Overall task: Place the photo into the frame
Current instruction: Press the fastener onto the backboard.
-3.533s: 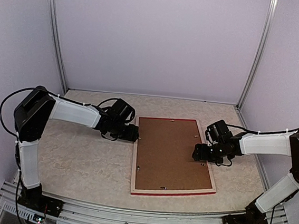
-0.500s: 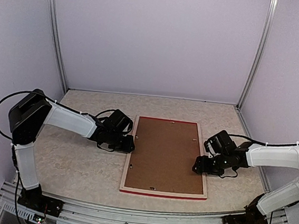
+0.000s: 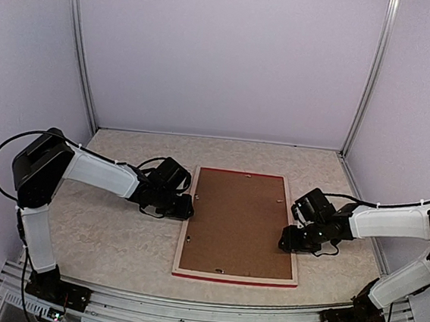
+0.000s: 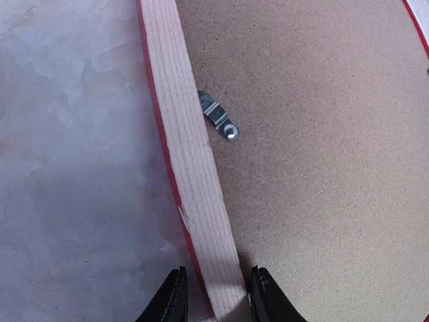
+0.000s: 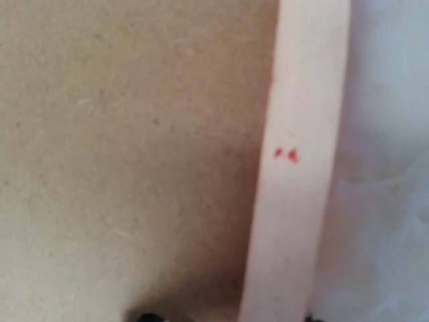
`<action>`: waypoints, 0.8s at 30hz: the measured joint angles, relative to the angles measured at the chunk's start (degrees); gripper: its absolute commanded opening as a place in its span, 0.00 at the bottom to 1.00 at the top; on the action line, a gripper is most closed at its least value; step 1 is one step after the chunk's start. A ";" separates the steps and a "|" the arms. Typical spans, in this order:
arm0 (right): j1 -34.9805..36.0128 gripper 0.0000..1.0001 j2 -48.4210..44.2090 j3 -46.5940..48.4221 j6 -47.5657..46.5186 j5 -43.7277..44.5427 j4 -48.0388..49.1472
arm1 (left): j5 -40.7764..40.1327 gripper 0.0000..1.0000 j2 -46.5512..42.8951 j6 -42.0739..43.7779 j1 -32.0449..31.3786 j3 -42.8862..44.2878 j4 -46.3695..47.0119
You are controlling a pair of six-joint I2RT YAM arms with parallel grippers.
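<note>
The frame [image 3: 183,238] lies face down on the table, pale wood back up and a red edge showing, with a brown backing board [image 3: 240,220] set in it. The photo is hidden. My left gripper [image 3: 187,208] is at the frame's left rail. In the left wrist view its jaws [image 4: 218,302] straddle the rail [image 4: 188,154], slightly wider than it. My right gripper [image 3: 289,240] is at the right rail. In the right wrist view [image 5: 226,316] it is open across the rail [image 5: 301,168], with a gap on the board side.
A small metal retaining clip [image 4: 220,121] sits on the board by the left rail, and others dot the board's edges. The beige tabletop [image 3: 109,234] extends left and behind the frame. The side walls and the front aluminium rail [image 3: 185,310] bound the workspace.
Since 3.5 s ago the frame has turned square to the table and shifted left and nearer. In the last half second only the right arm shifted slightly.
</note>
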 measured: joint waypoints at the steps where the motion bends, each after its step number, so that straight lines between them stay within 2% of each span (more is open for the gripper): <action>1: 0.00 0.52 0.13 0.07 0.02 -0.02 0.09 | 0.00 0.32 0.00 0.02 0.00 0.00 0.00; 24: -0.31 0.24 3.26 3.45 4.33 2.14 -0.68 | -0.39 0.31 -0.90 0.33 0.15 -0.42 -1.92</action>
